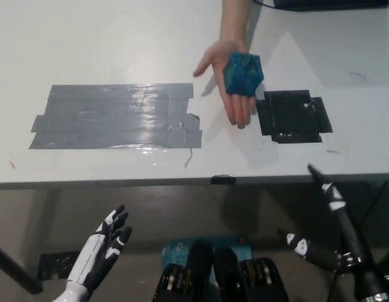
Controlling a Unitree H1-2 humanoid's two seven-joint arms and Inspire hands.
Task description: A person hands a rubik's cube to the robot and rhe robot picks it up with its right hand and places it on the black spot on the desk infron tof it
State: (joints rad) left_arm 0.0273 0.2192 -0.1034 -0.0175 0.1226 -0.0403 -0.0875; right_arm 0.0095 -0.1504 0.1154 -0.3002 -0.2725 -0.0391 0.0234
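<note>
A person's hand (pixel 227 75) reaches in from the top, palm up, over the white desk (pixel 119 44). On that palm rests a blue Rubik's cube (pixel 243 73). Just right of it a black tape patch (pixel 293 116) marks a spot on the desk. My black right hand (pixel 330 229) is low at the bottom right, below the desk's front edge, open with fingers spread and nothing in it. My white left hand (pixel 106 244) rests at the lower left, open, also below the desk edge.
A wide grey tape patch (pixel 116 116) covers the desk's left-middle. The desk's front edge (pixel 182 182) runs across the picture. A dark object (pixel 326 4) lies at the top right corner.
</note>
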